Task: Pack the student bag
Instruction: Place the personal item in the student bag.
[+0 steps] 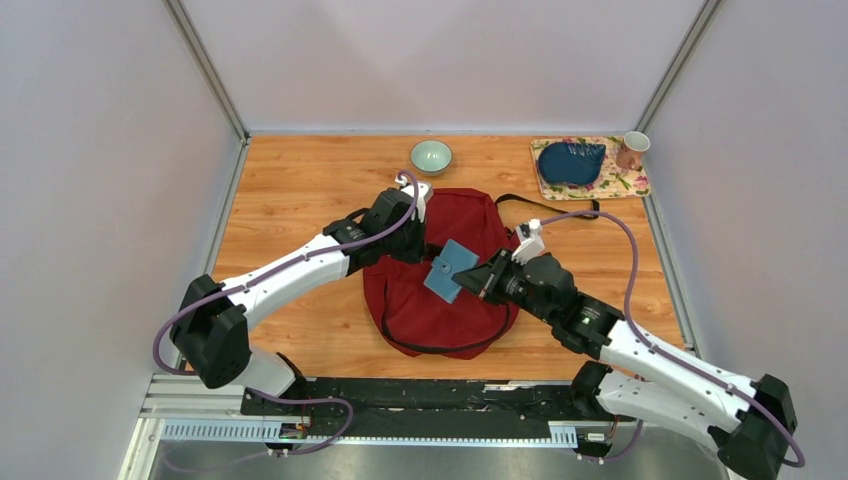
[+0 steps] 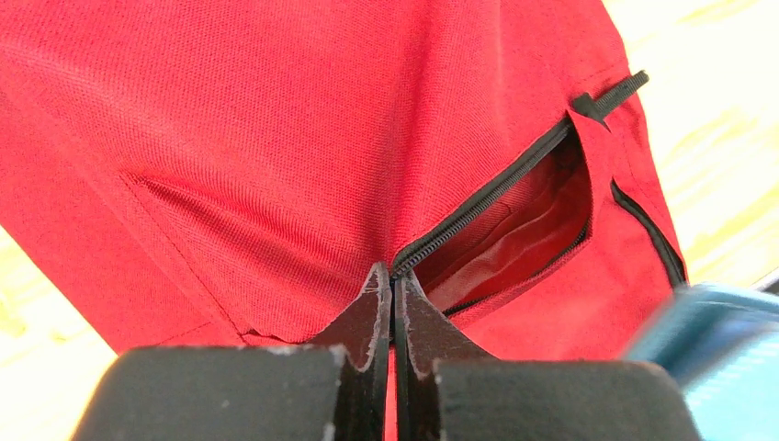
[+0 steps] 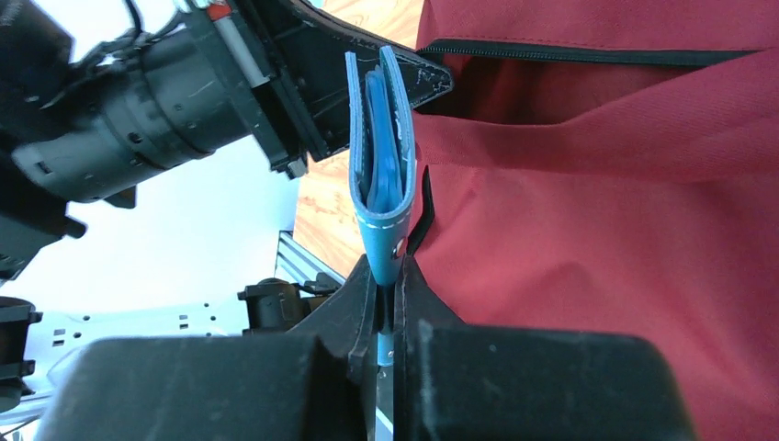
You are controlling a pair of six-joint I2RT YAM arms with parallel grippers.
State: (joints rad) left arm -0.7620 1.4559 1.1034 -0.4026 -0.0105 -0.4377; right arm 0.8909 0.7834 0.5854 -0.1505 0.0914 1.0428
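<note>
so, closest to me: my right gripper [image 3: 387,292] is clamped on the bottom edge of a blue book [image 3: 380,138]. the book sticks straight out of the tips, covers slightly apart, held over the middle of the bag [image 2: 276,138]. just past it my left gripper [image 2: 393,296] has its tips pressed together, pinching the bag's zipper edge at one end of a pocket slot. the slot gapes open and shows red lining. the two grippers sit close, facing each other. the bag is dark red and lies in the middle of the wooden table [image 1: 300,190], with a black strap looping along its near side. further back, a pale green bowl [image 1: 431,156] stands just beyond the bag. in the far right corner there's a floral mat [image 1: 640,186] with a dark blue pouch [image 1: 571,161] on it and a cup [image 1: 632,150] at its far right corner.
</note>
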